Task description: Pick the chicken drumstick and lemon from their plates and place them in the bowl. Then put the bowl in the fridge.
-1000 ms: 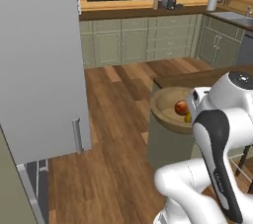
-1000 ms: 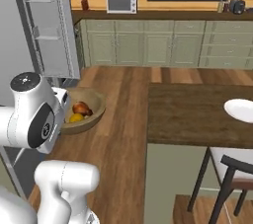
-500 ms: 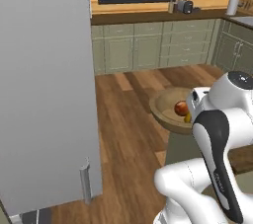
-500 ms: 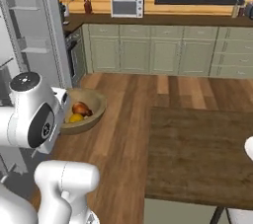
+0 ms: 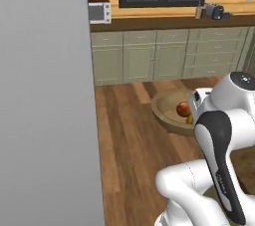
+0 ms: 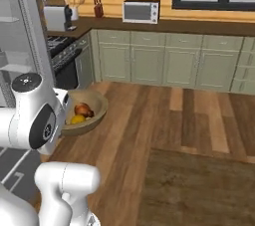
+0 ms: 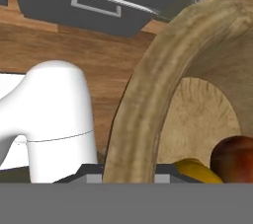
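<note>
Bowl (image 6: 97, 113) hangs in the air above the wood floor (image 6: 164, 120), its rim clamped in my gripper (image 7: 129, 171), with lemon (image 6: 77, 119) and chicken drumstick (image 6: 83, 109) inside.

No readable text in any view.
The microwave (image 6: 141, 11) front, the fridge (image 5: 47, 95) door and the green cabinets (image 6: 149, 63) carry no letters, numbers, brand marks or signs that can be read; small details are too blurred to tell.
</note>
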You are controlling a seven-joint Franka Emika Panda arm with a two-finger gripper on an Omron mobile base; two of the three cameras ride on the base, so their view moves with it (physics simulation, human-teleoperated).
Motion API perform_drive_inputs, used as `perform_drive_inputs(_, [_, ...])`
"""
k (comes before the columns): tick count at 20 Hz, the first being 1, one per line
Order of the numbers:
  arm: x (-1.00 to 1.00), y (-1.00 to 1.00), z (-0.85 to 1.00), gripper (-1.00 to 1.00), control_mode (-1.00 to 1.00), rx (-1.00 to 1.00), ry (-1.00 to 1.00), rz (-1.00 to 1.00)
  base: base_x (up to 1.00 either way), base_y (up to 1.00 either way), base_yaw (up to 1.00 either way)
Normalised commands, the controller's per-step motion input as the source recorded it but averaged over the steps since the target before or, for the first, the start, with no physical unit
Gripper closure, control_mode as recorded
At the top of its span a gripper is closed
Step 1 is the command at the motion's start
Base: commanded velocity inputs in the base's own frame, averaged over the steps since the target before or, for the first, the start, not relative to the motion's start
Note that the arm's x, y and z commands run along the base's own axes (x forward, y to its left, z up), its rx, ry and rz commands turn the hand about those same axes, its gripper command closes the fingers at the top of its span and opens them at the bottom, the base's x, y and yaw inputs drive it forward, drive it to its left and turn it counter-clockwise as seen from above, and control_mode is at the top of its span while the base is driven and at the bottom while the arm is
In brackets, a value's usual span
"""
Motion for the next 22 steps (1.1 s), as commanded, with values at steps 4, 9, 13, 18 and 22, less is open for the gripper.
perform_drive_inputs(4, [0.00,0.00,0.00,1.00,1.00,0.00,0.00,0.00,0.78,-0.08,0.35])
perform_drive_inputs(9, [0.00,0.00,0.00,1.00,1.00,0.00,0.00,0.00,0.42,0.07,0.48])
perform_drive_inputs(13, [0.00,0.00,0.00,1.00,1.00,0.00,0.00,0.00,0.50,0.05,0.72])
perform_drive_inputs(18, [0.00,0.00,0.00,1.00,1.00,0.00,0.00,0.00,0.57,0.10,0.70])
perform_drive_inputs(22, [0.00,0.00,0.00,1.00,1.00,0.00,0.00,0.00,0.33,0.00,0.50])
